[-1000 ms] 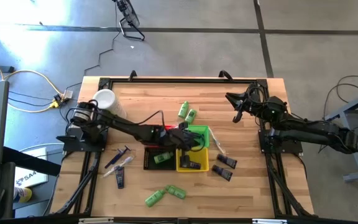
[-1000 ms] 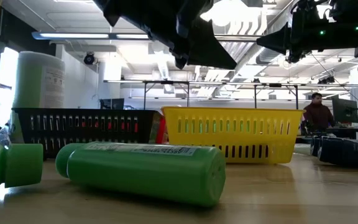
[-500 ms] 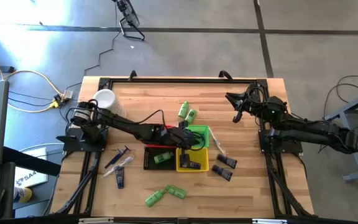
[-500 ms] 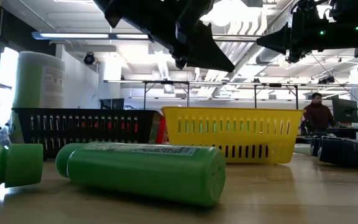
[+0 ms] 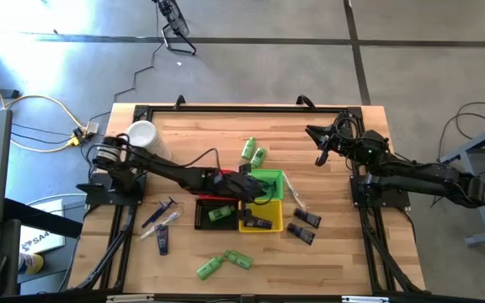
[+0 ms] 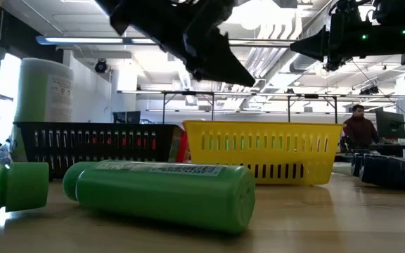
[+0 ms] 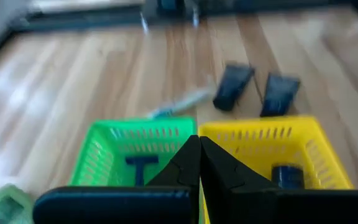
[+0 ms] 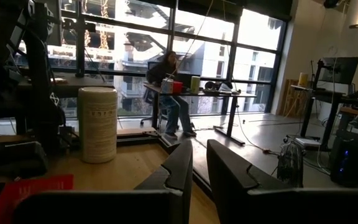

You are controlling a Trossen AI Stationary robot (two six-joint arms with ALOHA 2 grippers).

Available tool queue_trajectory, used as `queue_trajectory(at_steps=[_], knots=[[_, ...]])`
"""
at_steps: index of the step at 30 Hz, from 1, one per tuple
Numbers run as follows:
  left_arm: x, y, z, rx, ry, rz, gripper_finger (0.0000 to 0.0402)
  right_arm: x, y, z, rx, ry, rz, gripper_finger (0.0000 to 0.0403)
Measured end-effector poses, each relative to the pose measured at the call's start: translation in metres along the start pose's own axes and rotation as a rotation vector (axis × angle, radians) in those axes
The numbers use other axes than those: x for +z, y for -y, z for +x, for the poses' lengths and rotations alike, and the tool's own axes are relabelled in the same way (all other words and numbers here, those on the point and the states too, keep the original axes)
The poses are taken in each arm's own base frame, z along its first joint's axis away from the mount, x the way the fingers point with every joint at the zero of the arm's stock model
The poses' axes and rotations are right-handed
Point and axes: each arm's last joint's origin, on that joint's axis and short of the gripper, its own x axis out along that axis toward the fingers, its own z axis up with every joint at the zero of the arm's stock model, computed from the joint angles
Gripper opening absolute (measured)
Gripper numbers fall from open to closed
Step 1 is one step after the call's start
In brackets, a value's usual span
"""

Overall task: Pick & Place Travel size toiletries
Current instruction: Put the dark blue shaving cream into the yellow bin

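At the far left of the surface [image 5: 327,252] a white round cup [image 5: 141,133] stands beside the left arm's base, clear of the working area. Just nearer the front edge lie slim toothbrush-like sticks [image 5: 165,217] and a dark tube [image 5: 162,242], apparently waiting their turn.

The left arm reaches across to the cluster of small baskets in the middle. Its left pincer [image 7: 199,163] hangs over the seam between the green basket [image 7: 104,155] and the yellow basket [image 7: 303,146], fingers pressed together with nothing between them; I judge it has no item in hand and is between picks.

The black basket [image 5: 202,220] holds a green mini bottle [image 5: 219,215]. A red basket [image 5: 217,175] peeks out behind, its contents hidden by the arm. The green basket holds a dark T-shaped item [image 7: 140,168]; the yellow basket holds a dark tube [image 7: 286,175].

Two green bottles [image 5: 253,152] lie behind the baskets, two more [image 5: 222,263] near the front edge, and two dark packets [image 5: 304,227] with a clear stick [image 5: 295,199] to the right.

The right pincer [image 5: 320,145] waits well apart at the right rear, fingers nearly closed on nothing.
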Motion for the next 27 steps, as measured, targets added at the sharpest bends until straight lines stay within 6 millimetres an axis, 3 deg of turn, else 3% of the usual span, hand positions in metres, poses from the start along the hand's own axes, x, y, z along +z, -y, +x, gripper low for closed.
queue_trajectory(at_steps=[13, 27], knots=[[-0.017, -0.014, -0.06, 0.017, 0.107, -0.009, 0.0, -0.001, 0.002, 0.0, -0.086, -0.019, 0.0, 0.004], [-0.01, -0.026, -0.11, 0.105, 0.044, 0.028, 0.0, -0.003, 0.003, 0.0, -0.102, -0.036, -0.004, 0.004]])
